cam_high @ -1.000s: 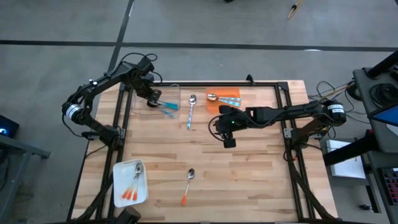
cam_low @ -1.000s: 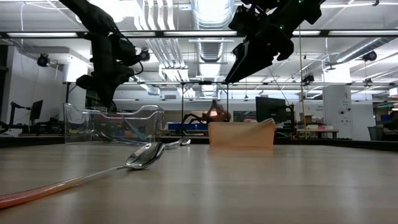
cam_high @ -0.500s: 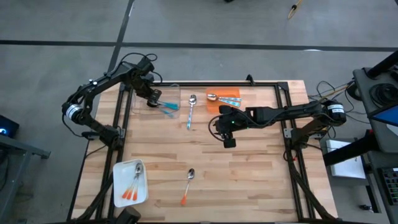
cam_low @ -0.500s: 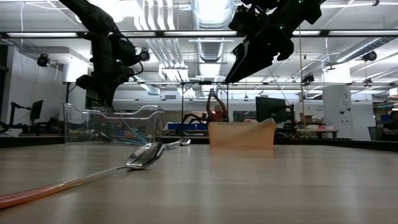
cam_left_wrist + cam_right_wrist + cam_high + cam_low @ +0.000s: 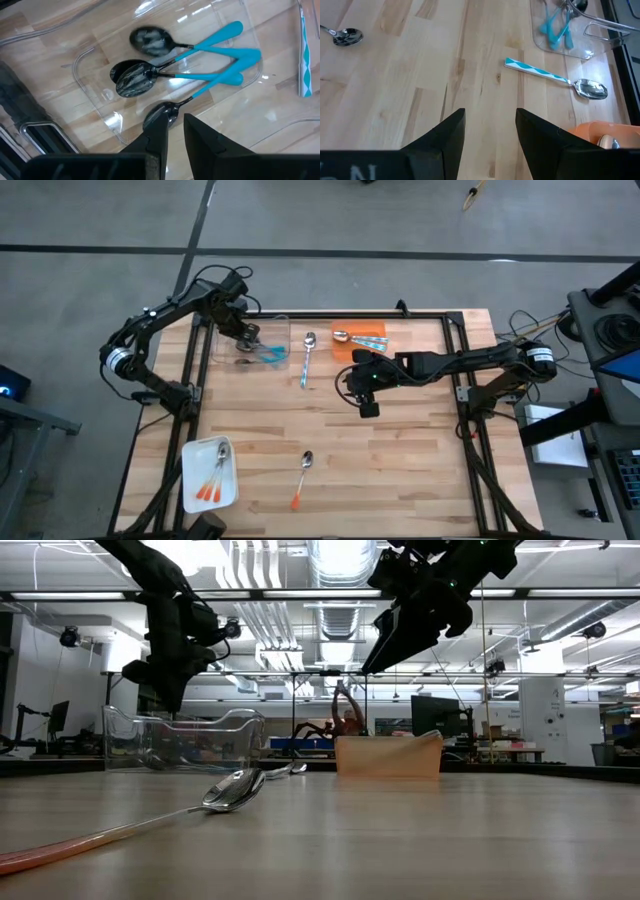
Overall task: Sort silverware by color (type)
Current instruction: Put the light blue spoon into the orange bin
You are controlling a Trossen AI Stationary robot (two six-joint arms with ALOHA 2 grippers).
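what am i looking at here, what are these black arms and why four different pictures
Two robot arms at a wooden table are sorting spoons by handle colour. One camera looks straight down, one sits at table height, and one rides on each wrist.

The left gripper hangs over a clear tray holding four dark spoons with teal handles; it holds nothing, fingers slightly apart. The right gripper hovers open and empty mid-table.

An orange tray holds some spoons, and a white tray has orange-handled ones. Loose on the table: a striped-handled spoon and an orange-handled spoon.
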